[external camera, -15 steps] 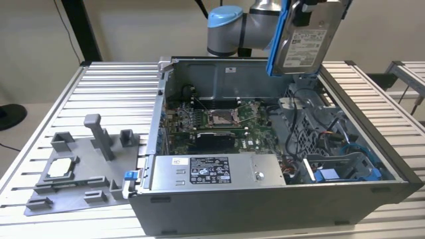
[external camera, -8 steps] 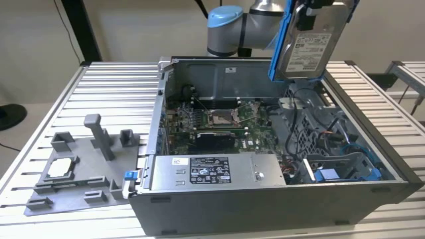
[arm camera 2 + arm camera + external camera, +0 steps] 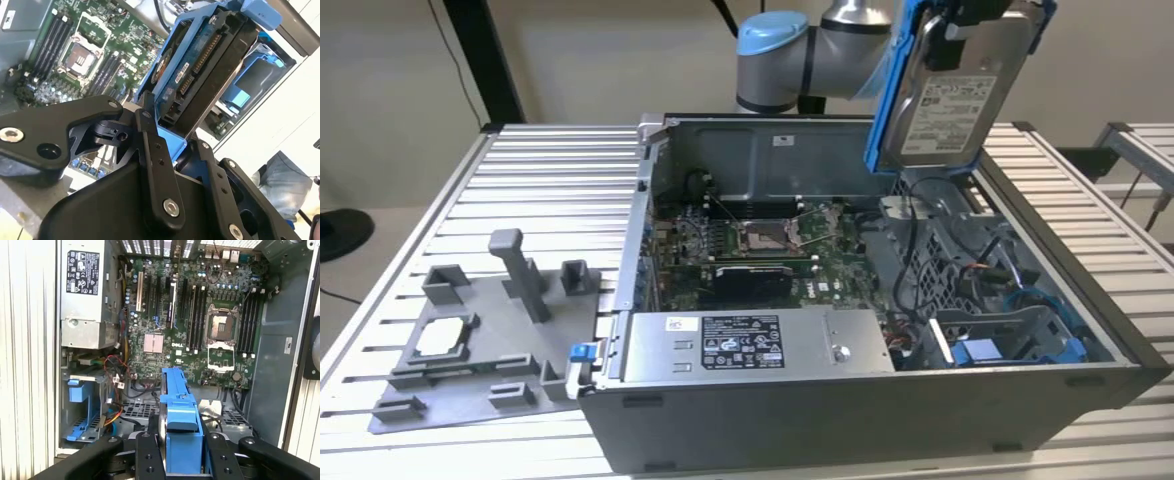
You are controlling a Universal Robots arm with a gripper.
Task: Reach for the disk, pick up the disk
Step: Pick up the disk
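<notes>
Gripper (image 3: 177, 452) is pinching the disk (image 3: 958, 90) by its blue frame, holding it upright, clear of the open case (image 3: 881, 400) below. Reach and pickup appear done; the drive bay (image 3: 1014, 335) beneath is sitting vacant.

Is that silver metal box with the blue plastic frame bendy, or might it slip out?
Probably stiff: the flat silver-grey metal hard drive in its blue plastic frame hangs upright above the open grey computer case without sagging. It looks fairly heavy for its size. The black pincer clamps smooth plastic, so slipping seems possible.
</notes>
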